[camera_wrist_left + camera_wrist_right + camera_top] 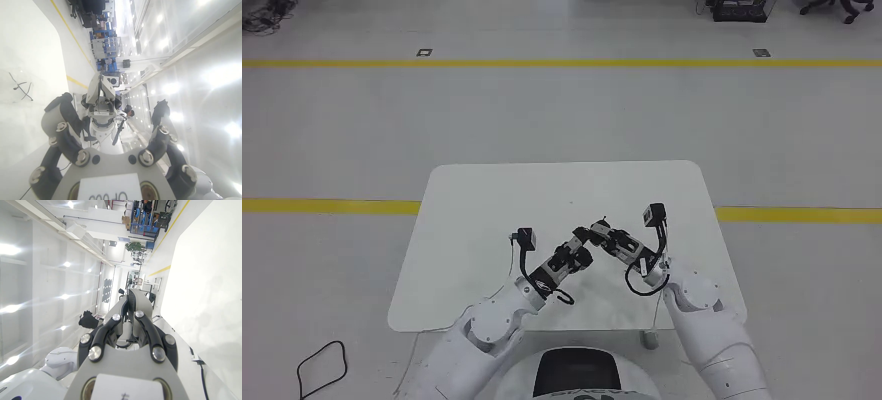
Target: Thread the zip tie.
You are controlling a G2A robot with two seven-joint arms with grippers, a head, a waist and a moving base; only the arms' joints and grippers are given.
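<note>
- Roughly over the middle of the white table (472,220), toward its near side, the two arms meet tip to tip, the left tool (580,246) just beside the right tool (604,236).
- Seen from its own wrist, the left tool (111,102) is spread wide, its dark fingers (65,108) far apart with nothing between them.
- The right tool's closed fingers show through the gap between those fingers, their tips in plain sight.
- The right tool (130,294) has its ribbed black pads pressed flat together. Whether anything thin is pinched between them cannot be told.
- One dark finger (88,321) of the left tool shows just beside the right tool's tip.
- Thin dark strips that look like zip ties (19,87) lie crossed on the table, well apart from both tools and touched by neither.
- A black cable (637,283) loops off the right arm near its wrist.
- Around the table, a yellow line (332,206) runs across the floor and a black cord (317,365) lies looped on the floor at the left arm's side.
- Blue racks (143,228) and a potted plant (135,246) stand far off in the room.
</note>
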